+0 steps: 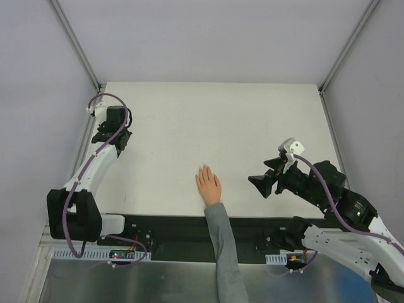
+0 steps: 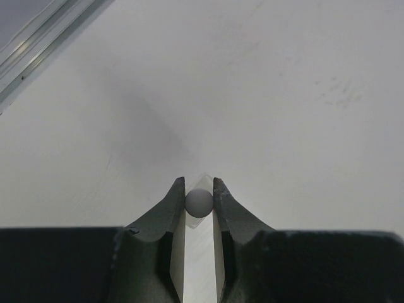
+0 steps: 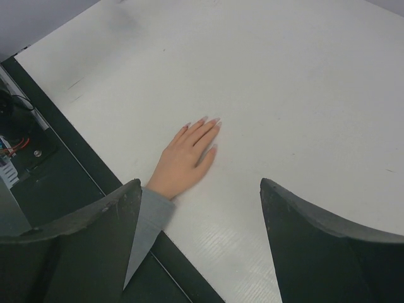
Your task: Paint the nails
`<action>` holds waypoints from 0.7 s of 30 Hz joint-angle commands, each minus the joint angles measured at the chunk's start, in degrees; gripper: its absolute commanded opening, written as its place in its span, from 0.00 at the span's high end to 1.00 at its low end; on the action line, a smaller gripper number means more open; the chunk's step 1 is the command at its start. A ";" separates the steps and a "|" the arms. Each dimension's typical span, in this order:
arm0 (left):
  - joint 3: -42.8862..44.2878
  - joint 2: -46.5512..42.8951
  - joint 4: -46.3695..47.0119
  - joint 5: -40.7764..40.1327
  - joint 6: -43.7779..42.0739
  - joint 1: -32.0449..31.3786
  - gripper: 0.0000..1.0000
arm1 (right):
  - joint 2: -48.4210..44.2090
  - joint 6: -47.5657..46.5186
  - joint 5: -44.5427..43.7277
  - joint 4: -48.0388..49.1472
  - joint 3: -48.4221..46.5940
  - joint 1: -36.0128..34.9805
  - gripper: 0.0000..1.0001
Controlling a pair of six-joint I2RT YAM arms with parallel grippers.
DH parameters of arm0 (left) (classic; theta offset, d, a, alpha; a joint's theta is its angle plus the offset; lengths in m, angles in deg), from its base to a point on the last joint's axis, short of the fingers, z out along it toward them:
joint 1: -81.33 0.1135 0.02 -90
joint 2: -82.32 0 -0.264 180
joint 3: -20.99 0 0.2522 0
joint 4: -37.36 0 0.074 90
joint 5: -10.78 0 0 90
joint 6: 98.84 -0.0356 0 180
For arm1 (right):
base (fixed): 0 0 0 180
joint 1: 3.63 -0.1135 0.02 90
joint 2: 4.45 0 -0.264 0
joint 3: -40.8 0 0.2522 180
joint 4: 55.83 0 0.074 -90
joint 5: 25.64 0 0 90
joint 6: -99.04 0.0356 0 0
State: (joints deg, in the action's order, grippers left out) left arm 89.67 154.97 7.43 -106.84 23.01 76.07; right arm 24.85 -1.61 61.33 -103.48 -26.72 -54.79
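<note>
A pale peach-pink hand (image 1: pixel 208 185) with a grey sleeve (image 1: pixel 222 246) lies flat on the white table near its front edge, fingers together and pointing away. It also shows in the right wrist view (image 3: pixel 184 159), where the nails (image 3: pixel 209 121) are clearly visible at the fingertips. My right gripper (image 1: pixel 262 180) is open and empty, hovering to the right of the hand (image 3: pixel 201 183). My left gripper (image 1: pixel 113 140) is at the far left of the table. In the left wrist view it (image 2: pixel 199 189) is shut on a small clear bottle (image 2: pixel 199 202) with a grey round cap.
The white table (image 1: pixel 252 126) has grey walls around it and metal frame posts (image 1: pixel 76 44) at the back corners. A black strip (image 1: pixel 170 227) with cables and electronics runs along the near edge.
</note>
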 commanded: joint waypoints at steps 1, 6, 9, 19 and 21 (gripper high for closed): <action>-0.43 6.70 7.37 -2.19 8.30 7.53 1.00 | -1.79 2.30 -1.11 -0.39 -0.21 -0.17 0.22; 1.77 12.25 7.55 -3.57 10.41 10.44 1.00 | -4.42 2.66 -2.60 -2.06 0.58 -0.08 0.22; 1.95 14.98 7.55 -4.11 12.35 11.06 1.00 | -5.57 3.10 -2.95 -2.50 1.28 -0.17 0.22; 0.98 19.82 7.46 -7.36 16.22 11.06 0.97 | -7.41 3.45 -3.65 -4.34 1.20 -0.08 0.22; 1.33 20.17 7.55 -7.80 15.70 10.97 0.95 | -7.24 3.45 -3.74 -4.43 1.46 -0.08 0.22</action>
State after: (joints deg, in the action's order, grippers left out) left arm 89.39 174.55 13.93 -111.27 37.26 86.70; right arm 18.16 0.94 58.95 -107.59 -25.56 -54.79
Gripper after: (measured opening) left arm 0.150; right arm 0.777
